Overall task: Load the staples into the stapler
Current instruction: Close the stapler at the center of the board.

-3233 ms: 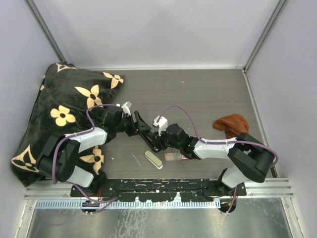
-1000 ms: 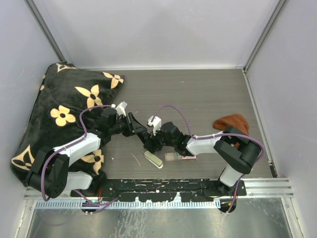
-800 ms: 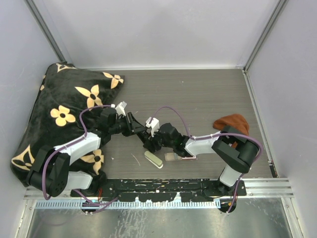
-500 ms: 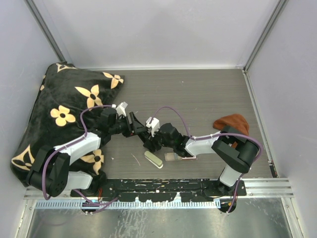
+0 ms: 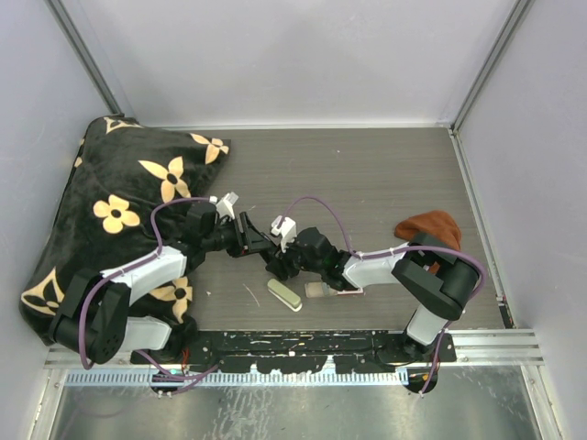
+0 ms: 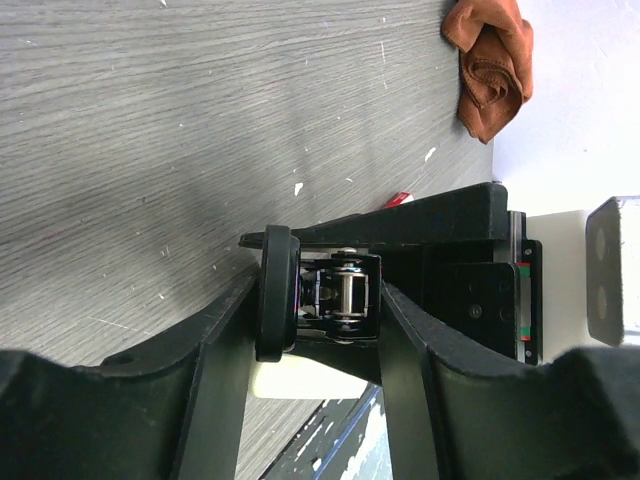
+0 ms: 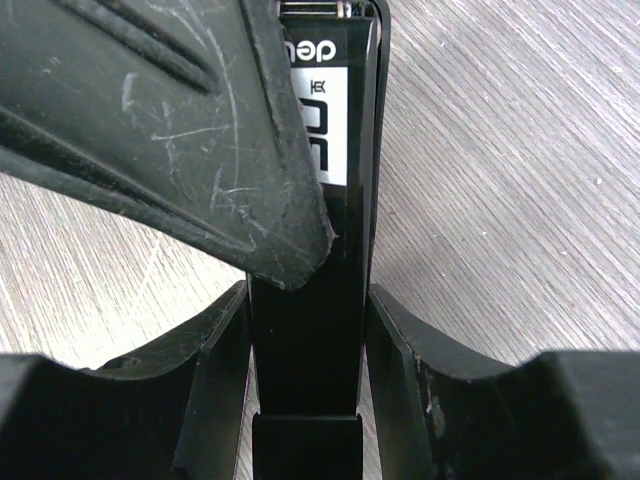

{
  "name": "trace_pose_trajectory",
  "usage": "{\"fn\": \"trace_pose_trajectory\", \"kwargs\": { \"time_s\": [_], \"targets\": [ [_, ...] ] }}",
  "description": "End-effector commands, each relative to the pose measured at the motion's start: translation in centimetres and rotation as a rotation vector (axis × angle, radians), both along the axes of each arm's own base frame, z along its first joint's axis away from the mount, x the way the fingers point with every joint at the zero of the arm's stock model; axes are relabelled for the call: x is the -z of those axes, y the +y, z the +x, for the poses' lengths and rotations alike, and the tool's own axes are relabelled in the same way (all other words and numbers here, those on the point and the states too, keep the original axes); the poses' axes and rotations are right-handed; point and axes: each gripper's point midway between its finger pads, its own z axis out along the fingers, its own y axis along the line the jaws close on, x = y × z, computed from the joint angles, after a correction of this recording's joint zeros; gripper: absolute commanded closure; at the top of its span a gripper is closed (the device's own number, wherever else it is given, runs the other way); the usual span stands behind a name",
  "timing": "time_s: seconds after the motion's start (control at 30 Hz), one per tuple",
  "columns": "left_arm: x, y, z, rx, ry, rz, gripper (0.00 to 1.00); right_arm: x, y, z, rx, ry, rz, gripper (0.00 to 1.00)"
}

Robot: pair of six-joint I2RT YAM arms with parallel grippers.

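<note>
Gripping a black stapler from opposite sides, both grippers are seen closed on it. The right gripper is clamped on the stapler's narrow body, which fills the gap between its fingers. The left gripper is clamped across the hinge end, where a metal pin is visible.

Compared with three seconds earlier, both grippers and the stapler are found slightly further left. The left arm is still folded by its base. Over the last second little is changed.

The staples, a short grey strip, are left untouched on the table, near the right gripper and towards the arm bases, where they were before. Just beside them a small red-and-white box is seen; its contents cannot be told. A cream-green oblong is seen nearby, an orange-brown cloth far right, and a flowered black cushion far left.
</note>
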Motion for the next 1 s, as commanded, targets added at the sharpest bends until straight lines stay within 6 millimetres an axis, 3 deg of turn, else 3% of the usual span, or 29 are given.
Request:
{"fn": "trace_pose_trajectory", "kwargs": {
  "time_s": [0.0,0.23,0.4,0.43,0.53,0.6,0.7,0.8,0.97],
  "targets": [
    [-0.8,-0.6,0.1,0.029,-0.027,-0.036,0.52,-3.7,1.3,1.1,-0.001,-0.081,0.114,0.87],
    [-0.4,-0.9,0.2,0.032,-0.009,-0.056,0.54,-4.3,1.5,0.8,-0.016,-0.079,0.129,0.87],
    [-0.3,-1.1,0.5,0.031,-0.001,-0.07,0.72,-4.4,1.5,0.6,-0.024,-0.077,0.129,0.86],
    [-0.3,-1.2,0.5,0.033,0.0,-0.073,0.77,-4.5,1.4,0.7,-0.015,-0.074,0.129,0.82],
    [-0.7,-1.3,0.6,0.028,-0.001,-0.084,0.93,-4.8,1.1,0.8,0.008,-0.058,0.112,0.56],
    [-1.1,-1.3,0.7,0.024,-0.009,-0.089,1.0,-5.4,0.6,0.7,0.022,-0.065,0.114,0.44],
    [-2.0,-1.3,1.0,0.022,-0.033,-0.094,1.0,-6.5,-0.8,0.6,0.053,-0.069,0.114,0.34],
    [-3.1,-1.2,1.3,0.019,-0.06,-0.103,1.0,-8.0,-2.3,0.4,0.078,-0.055,0.127,0.12],
    [-5.3,-1.1,1.8,0.024,-0.107,-0.128,1.0,-10.6,-5.3,0.8,0.136,-0.013,0.163,0.04]
  ]
}}
